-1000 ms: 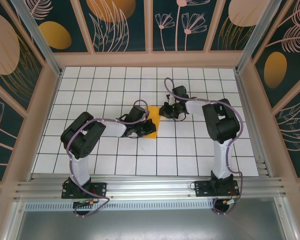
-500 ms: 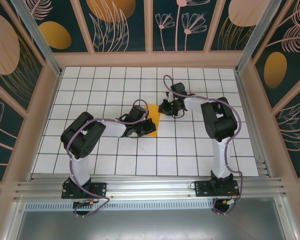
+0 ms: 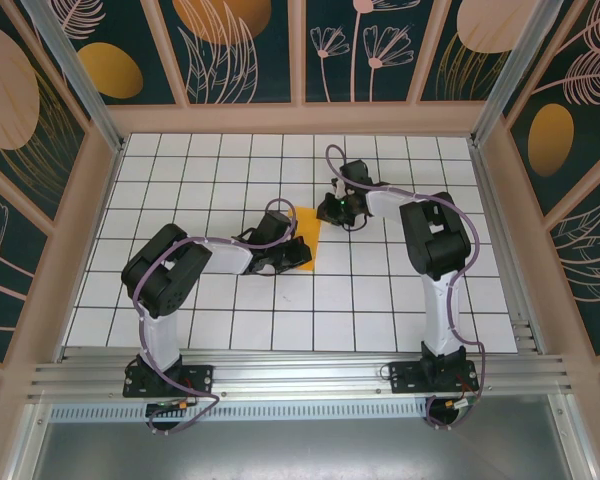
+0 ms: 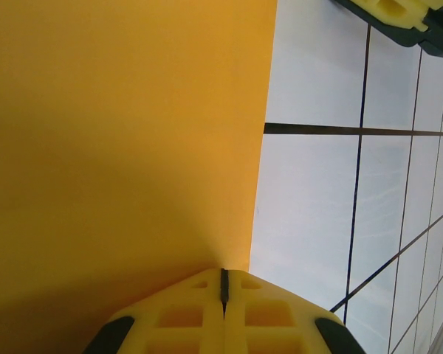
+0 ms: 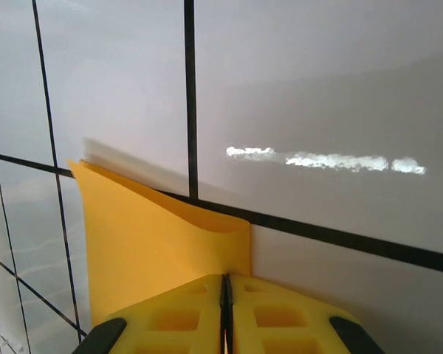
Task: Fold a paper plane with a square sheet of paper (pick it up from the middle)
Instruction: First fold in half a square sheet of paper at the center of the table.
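Observation:
The orange-yellow square sheet of paper (image 3: 308, 238) shows from above as a narrow slanted strip at mid-table, stretched between the two grippers. My left gripper (image 3: 288, 257) is shut on its near edge. In the left wrist view the sheet (image 4: 118, 133) spreads away from the closed yellow fingertips of the left gripper (image 4: 223, 274). My right gripper (image 3: 326, 212) is shut on the far corner. There the sheet (image 5: 148, 236) curls up off the tiles into the closed right gripper (image 5: 226, 279). A paper plane is out of view.
White tiles with black grid lines (image 3: 380, 290) cover the table around the sheet. Patterned wall panels (image 3: 300, 50) and a wooden frame close in three sides. The other arm's yellow finger (image 4: 399, 11) shows at the left wrist view's top right corner.
The right gripper has moved toward the far wall and a little left, drawing the sheet's far corner with it. More orange now shows between the grippers. The left gripper has stayed in place.

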